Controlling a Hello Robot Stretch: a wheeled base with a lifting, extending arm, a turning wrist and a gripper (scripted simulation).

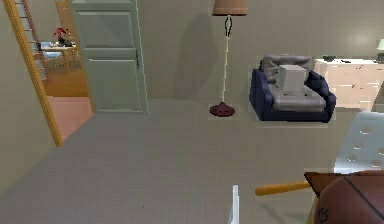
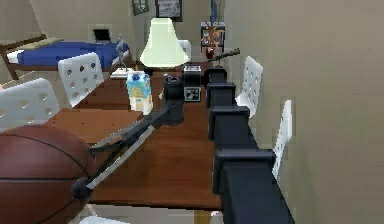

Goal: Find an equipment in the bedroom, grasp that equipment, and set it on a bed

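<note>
A large orange-brown basketball is in front of the brown wooden table at the arm side view's lower left. It appears again at the forward view's bottom right corner, basketball. The dark arm rises from the bottom edge over the table. My gripper points down-left, and its thin fingers end right by the ball. I cannot tell whether it holds anything. A bed with a blue cover stands far back at the left.
On the table stand a carton and a pale lamp. White chairs ring it. A yellowish bat lies near the ball. Ahead are open floor, a floor lamp, a navy armchair and a door.
</note>
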